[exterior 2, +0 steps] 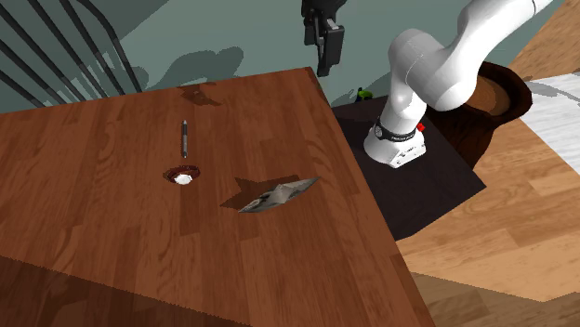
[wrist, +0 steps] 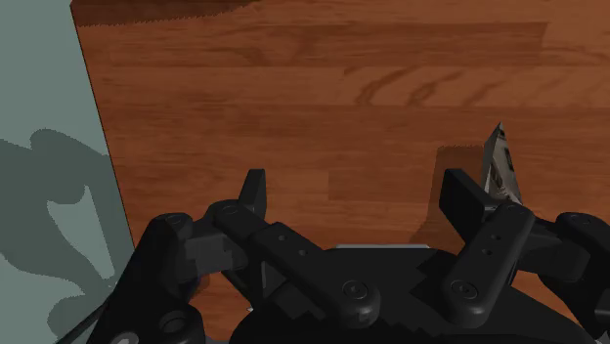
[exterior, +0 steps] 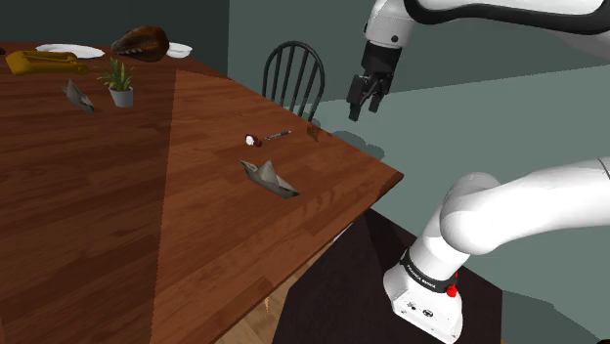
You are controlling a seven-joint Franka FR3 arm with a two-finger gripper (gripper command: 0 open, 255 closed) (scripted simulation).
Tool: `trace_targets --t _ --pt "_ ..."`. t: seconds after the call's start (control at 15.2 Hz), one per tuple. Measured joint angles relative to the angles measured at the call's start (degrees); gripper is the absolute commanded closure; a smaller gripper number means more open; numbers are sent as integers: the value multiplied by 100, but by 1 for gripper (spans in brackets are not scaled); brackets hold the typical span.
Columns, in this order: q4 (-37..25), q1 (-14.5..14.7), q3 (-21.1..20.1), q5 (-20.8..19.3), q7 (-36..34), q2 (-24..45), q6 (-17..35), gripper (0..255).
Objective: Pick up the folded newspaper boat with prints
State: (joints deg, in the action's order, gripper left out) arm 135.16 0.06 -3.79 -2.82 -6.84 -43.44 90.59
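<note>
Folded newspaper boat (exterior: 269, 179): grey, printed, upright on brown wooden table (exterior: 147, 244), near the corner closest to stand. Just beyond: small white-and-red object (exterior: 250, 140), pen (exterior: 278, 134). Gripper (exterior: 364, 109): raised in air over table edge, beside dark chair (exterior: 293, 73), well apart from boat; fingers spread, nothing between. Far across table: second paper boat (exterior: 78, 95), potted plant (exterior: 119, 86).

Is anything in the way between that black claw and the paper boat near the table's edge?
Nothing visible. The open gripper hangs in the air near the table edge; the paper boat lies on bare wood, the pen off to one side.
</note>
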Motion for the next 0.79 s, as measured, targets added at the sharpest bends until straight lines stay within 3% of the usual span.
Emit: trace_targets --t 0.26,0.79 --pt "114 71 -182 128 -208 186 297 0" --pt "442 314 -863 499 -967 1019 1493 0"
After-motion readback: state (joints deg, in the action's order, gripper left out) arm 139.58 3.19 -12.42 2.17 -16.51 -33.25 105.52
